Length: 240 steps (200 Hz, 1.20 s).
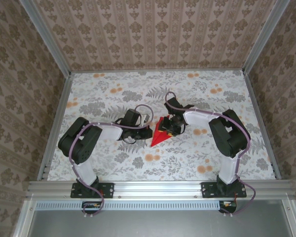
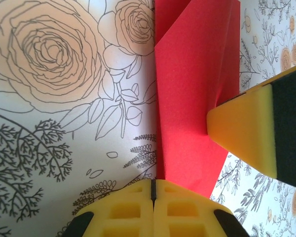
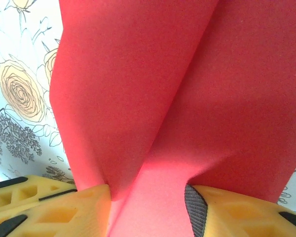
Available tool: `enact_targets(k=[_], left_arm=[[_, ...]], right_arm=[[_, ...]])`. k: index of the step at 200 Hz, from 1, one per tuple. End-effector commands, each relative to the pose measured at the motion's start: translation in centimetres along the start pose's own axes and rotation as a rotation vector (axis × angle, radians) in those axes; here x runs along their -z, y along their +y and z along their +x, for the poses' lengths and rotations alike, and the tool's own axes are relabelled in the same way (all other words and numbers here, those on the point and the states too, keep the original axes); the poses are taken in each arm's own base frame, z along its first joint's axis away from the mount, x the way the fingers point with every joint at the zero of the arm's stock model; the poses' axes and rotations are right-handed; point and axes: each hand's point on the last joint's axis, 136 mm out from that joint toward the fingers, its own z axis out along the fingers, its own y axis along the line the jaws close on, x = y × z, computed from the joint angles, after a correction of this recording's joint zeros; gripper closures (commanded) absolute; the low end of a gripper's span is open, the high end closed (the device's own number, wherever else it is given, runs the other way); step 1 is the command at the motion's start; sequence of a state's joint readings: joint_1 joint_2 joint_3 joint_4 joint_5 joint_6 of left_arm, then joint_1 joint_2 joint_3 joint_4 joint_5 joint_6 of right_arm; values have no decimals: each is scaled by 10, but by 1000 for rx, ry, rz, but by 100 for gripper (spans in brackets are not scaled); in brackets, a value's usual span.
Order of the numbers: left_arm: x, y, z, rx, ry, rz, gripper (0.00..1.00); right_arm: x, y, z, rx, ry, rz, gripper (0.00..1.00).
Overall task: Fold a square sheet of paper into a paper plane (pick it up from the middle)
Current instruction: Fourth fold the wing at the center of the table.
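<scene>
The square sheet of paper [image 1: 159, 133] is a creased, pointed red shape lying on the floral table, its tip toward the near left. My left gripper [image 2: 153, 183] is shut, its fingertips meeting at the paper's left crease [image 2: 160, 148]; whether paper is pinched between them I cannot tell. My right gripper [image 3: 148, 197] straddles the red paper [image 3: 153, 98], jaws apart, each finger touching the sheet, which buckles into a raised fold between them. From above, the left gripper [image 1: 148, 132] sits at the paper's left edge and the right gripper [image 1: 172, 126] over its far right part. A right finger [image 2: 246, 133] presses the paper's right side.
The floral tablecloth [image 1: 113, 98] is bounded by metal rails and patterned walls [image 1: 153, 34]. Both arms bend in toward the centre, with cables looping above the left wrist [image 1: 138, 111].
</scene>
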<state>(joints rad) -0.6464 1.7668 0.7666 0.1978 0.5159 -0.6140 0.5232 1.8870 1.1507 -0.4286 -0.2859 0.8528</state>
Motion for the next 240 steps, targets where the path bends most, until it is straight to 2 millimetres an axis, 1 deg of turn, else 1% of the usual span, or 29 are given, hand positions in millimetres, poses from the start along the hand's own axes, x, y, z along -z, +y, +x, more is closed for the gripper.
enact_targets(k=[1, 25, 74, 110, 127, 141, 178, 197, 240], left_arm=[[15, -14, -11, -21, -39, 21, 98], [19, -23, -16, -36, -67, 54, 98], [16, -34, -18, -39, -68, 120, 96], [6, -38, -12, -40, -25, 152, 93], [1, -37, -9, -35, -3, 152, 93], [-3, -31, -8, -23, 7, 134, 93], [-8, -23, -6, -14, 22, 97, 95], [-10, -20, -5, -12, 28, 88, 96], [-12, -18, -3, -12, 37, 87, 96]], right_arm=[[-24, -49, 14, -73, 48, 179, 53], [-25, -53, 17, -79, 51, 182, 56], [-27, -57, 20, -83, 53, 183, 56], [-27, -59, 22, -87, 56, 183, 56], [-28, -59, 22, -90, 57, 184, 56], [-28, -60, 23, -91, 57, 184, 56], [-26, -61, 23, -106, 43, 167, 56], [-23, -51, 19, -110, 15, 82, 55], [-4, -18, 8, -63, -39, -61, 49]])
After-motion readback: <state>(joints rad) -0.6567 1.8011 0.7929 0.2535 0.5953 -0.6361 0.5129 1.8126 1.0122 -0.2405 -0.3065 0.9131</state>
